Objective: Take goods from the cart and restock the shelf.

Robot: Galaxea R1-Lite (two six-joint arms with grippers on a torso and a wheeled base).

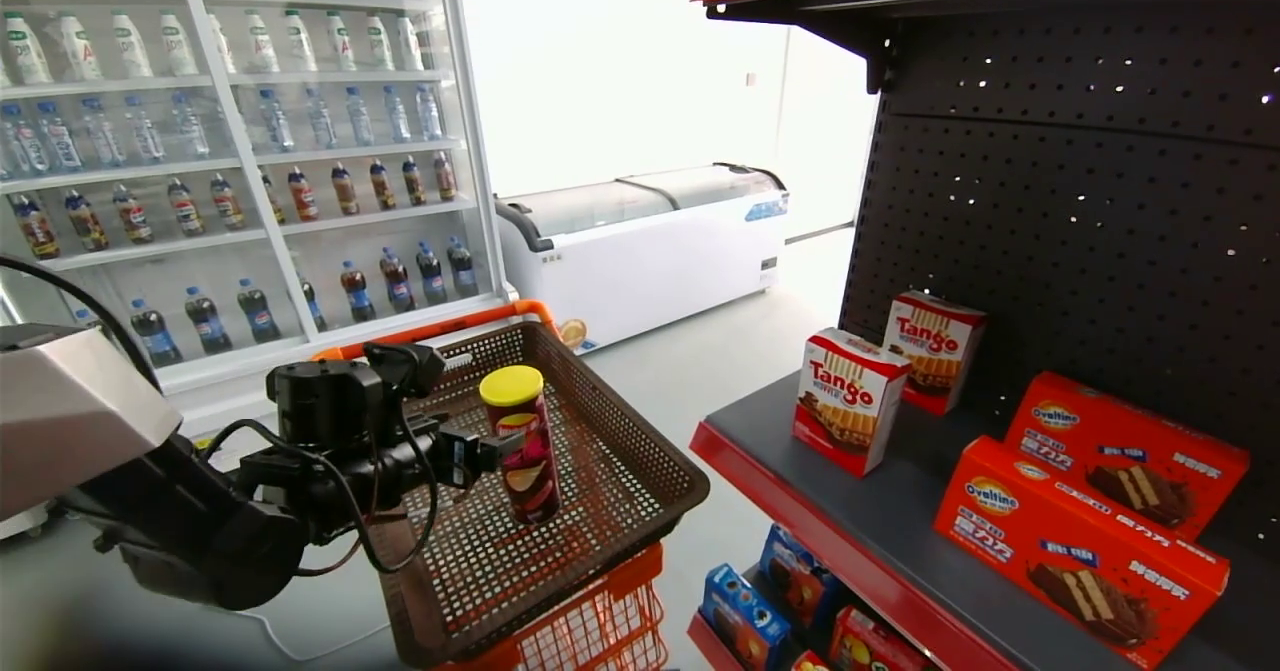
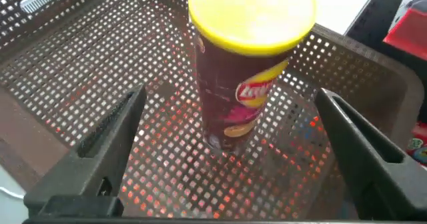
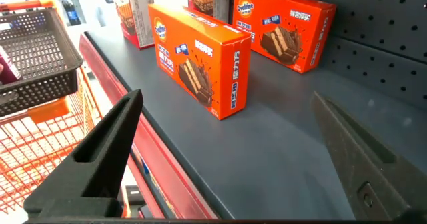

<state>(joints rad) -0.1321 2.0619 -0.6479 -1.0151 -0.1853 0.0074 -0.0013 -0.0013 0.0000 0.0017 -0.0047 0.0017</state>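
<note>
A chip can (image 1: 522,443) with a yellow lid stands upright in the brown basket (image 1: 640,451) on the orange cart (image 1: 600,631). My left gripper (image 1: 488,451) is open at the can's side, its tips just short of the can. In the left wrist view the can (image 2: 243,84) rises just beyond the open left gripper (image 2: 231,97). My right gripper (image 3: 227,164) hangs open and holds nothing, above the grey shelf board (image 3: 267,157) near two orange boxes (image 3: 200,61).
The shelf (image 1: 800,471) holds two wafer boxes (image 1: 848,401) and two orange boxes (image 1: 1080,541), with a black pegboard (image 1: 1080,191) behind. Blue boxes (image 1: 745,606) sit on the lower shelf. A drinks fridge (image 1: 230,151) and chest freezer (image 1: 650,241) stand behind the cart.
</note>
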